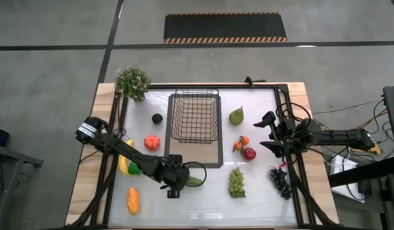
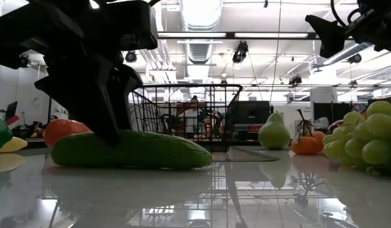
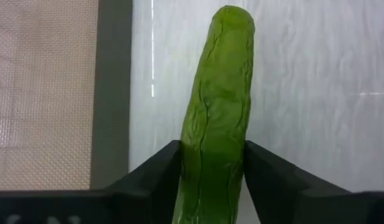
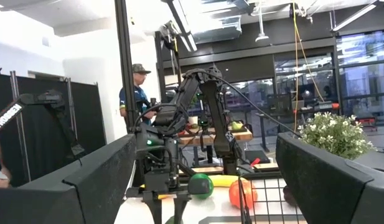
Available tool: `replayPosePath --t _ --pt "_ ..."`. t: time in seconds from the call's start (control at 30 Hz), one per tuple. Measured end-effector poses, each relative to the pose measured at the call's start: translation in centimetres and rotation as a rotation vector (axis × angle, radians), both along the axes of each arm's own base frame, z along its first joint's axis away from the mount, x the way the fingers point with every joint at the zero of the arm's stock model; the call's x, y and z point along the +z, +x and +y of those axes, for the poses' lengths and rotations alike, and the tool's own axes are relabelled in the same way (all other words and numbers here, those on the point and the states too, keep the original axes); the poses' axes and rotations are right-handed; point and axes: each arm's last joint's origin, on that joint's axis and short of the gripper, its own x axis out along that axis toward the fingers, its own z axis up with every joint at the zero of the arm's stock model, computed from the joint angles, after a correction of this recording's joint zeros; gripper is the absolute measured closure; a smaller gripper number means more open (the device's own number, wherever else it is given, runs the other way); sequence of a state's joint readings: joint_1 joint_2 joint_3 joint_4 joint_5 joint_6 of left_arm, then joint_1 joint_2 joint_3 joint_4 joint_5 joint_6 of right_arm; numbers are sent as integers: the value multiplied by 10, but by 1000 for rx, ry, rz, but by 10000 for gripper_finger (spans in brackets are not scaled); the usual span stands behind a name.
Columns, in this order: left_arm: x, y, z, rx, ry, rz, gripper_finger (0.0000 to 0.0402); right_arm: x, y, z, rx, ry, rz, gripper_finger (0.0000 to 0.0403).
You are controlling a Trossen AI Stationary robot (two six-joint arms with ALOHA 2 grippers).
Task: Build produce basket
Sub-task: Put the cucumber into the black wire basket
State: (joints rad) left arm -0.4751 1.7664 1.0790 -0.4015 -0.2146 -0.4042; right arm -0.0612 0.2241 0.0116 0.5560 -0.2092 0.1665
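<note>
— What is the left claw [image 1: 177, 184] doing?

— It is squeezing the cucumber [image 3: 216, 118]. Its two dark fingers [image 3: 155, 168] press on both sides of it. The cucumber lies flat on the bench [image 1: 203, 204], near the front, just past the corner of the flat mat [image 1: 212, 160].

— Where is the basket [image 1: 195, 115]?

— It sits on the back part of that mat. It is black wire. I see nothing in it.

— What is next to the left arm?

— A red tomato [image 1: 152, 142], a yellow banana [image 1: 122, 165] with a green lime [image 1: 135, 168] touching it, and an orange piece [image 1: 133, 200] near the front edge. A small dark fruit [image 1: 157, 118] is left of the basket.

— And the right claw [image 1: 268, 132]?

— It hangs up in the air over the right side, wide open, holding nothing. Near it are a green pear [image 1: 237, 116], two little orange ones [image 1: 241, 143] and a red apple [image 1: 249, 153]. Closer to the front are green grapes [image 1: 237, 182] and dark grapes [image 1: 281, 181].

— Anything else?

— A potted plant [image 1: 132, 82] at the back left corner, and a person [image 4: 134, 93] standing far behind the bench.
</note>
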Motion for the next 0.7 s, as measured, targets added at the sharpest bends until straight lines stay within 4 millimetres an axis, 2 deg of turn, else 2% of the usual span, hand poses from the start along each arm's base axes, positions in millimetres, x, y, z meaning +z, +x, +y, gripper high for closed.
replayPosePath --t 0.13,0.27,0.33,0.47,0.6,0.7 --pt "0 0 -1 -11 -26 10 295 0 0 0 0 1 0 35" --pt "10 5 -4 -31 -49 -6 303 0 0 0 0 1 1 35" --pt "25 10 -7 -67 -58 -51 304 0 0 0 0 1 1 35" --pt "67 21 -6 -123 -51 -143 306 0 0 0 0 1 0 35" --pt "99 25 9 -151 28 -73 307 0 0 0 -1 0 0 35" --pt "114 31 25 -175 87 -60 307 0 0 0 -3 -4 0 35"
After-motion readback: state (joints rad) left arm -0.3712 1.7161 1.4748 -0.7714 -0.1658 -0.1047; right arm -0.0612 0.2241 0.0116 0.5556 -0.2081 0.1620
